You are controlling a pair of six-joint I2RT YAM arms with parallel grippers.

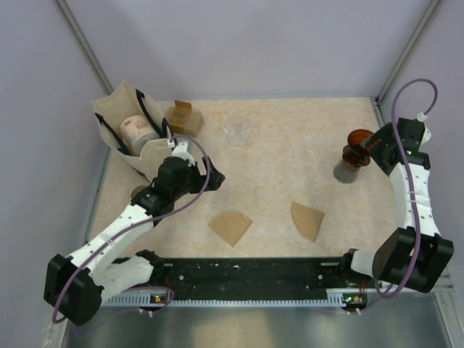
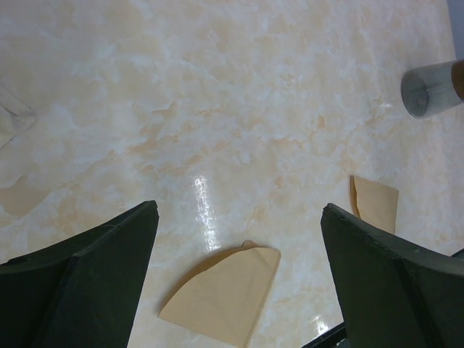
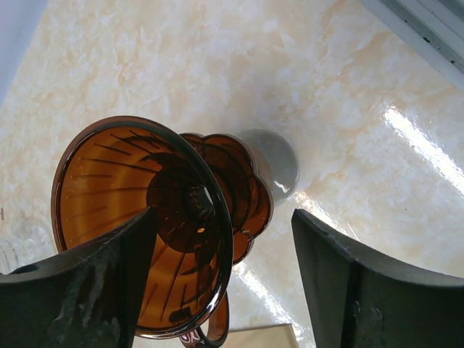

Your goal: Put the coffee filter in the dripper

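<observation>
Two brown paper coffee filters lie flat on the marble table, one [image 1: 230, 226] left of centre and one [image 1: 307, 220] to its right. The amber glass dripper [image 1: 359, 138] sits on a grey cup [image 1: 346, 172] at the right. My left gripper [image 1: 210, 177] is open and empty above the table. In its wrist view the left filter [image 2: 225, 293] lies below and between the fingers and the other filter [image 2: 375, 203] is at the right. My right gripper [image 1: 367, 145] is open at the dripper [image 3: 145, 217]. The dripper's rim lies between its fingers, and I cannot tell if they touch it.
A cream bag [image 1: 116, 119] holding a paper cup [image 1: 134, 130] stands at the back left, with a small cardboard box [image 1: 181, 116] beside it. A clear glass [image 1: 238, 133] stands at the back centre. Metal frame rails edge the table at both sides.
</observation>
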